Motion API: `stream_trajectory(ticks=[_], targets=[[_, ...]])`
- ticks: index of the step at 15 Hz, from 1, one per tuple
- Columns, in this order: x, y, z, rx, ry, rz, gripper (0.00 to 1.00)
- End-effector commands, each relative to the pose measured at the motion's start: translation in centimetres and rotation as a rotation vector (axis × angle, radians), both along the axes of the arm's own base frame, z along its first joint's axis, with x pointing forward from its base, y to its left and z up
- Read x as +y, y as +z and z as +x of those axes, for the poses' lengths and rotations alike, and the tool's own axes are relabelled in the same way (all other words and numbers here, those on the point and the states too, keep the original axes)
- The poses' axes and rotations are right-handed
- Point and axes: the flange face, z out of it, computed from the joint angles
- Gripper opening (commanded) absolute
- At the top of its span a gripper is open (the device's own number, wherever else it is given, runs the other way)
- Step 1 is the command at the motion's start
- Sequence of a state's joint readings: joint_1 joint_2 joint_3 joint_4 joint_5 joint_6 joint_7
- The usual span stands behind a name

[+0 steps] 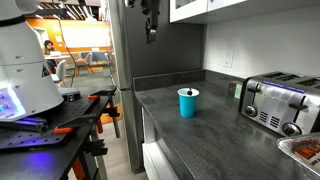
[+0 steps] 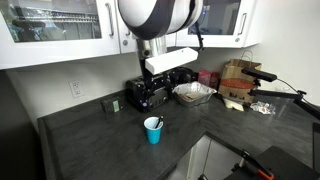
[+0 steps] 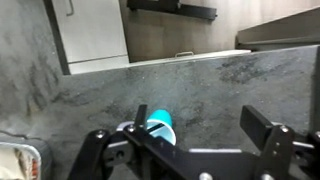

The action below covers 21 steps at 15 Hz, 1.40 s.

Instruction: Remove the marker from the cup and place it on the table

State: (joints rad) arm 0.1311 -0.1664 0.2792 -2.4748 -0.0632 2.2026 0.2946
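I judge this as the approach step: my hand hangs high over the desk, fingers spread wide and holding nothing, with the teal cup below it in the wrist view. The marker stands inside the cup, its long axis near upright, and its top tips past the rim toward about 1 o'clock in both exterior views. Next I must descend, straddle that protruding end, and close on it.
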Motion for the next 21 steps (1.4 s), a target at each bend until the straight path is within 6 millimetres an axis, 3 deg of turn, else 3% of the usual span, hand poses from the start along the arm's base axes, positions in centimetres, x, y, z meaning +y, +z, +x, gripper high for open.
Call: stream_trajectory(ticks=[1, 5, 7, 8, 10, 14, 17, 18, 19, 21], targets=[[1.5, -3.1, 4.9, 0.067, 0.18, -0.057, 1.0], [2.7, -7.2, 9.4, 0.145, 0.378, -0.065, 1.0], [3.0, -8.7, 10.6, 0.211, 0.461, -0.052, 1.0], [2.7, -8.3, 9.6, 0.148, 0.39, -0.037, 1.0], [2.9, -9.4, 10.5, 0.184, 0.432, -0.03, 1.0], [3.2, -9.1, 10.6, 0.192, 0.441, -0.034, 1.0], [1.7, -10.9, 11.5, 0.182, 0.492, -0.049, 1.0], [1.2, -11.4, 12.0, 0.17, 0.528, -0.061, 0.97], [0.7, -12.1, 12.5, 0.165, 0.559, -0.062, 0.8], [0.0, -13.1, 13.5, 0.144, 0.627, -0.023, 0.69]])
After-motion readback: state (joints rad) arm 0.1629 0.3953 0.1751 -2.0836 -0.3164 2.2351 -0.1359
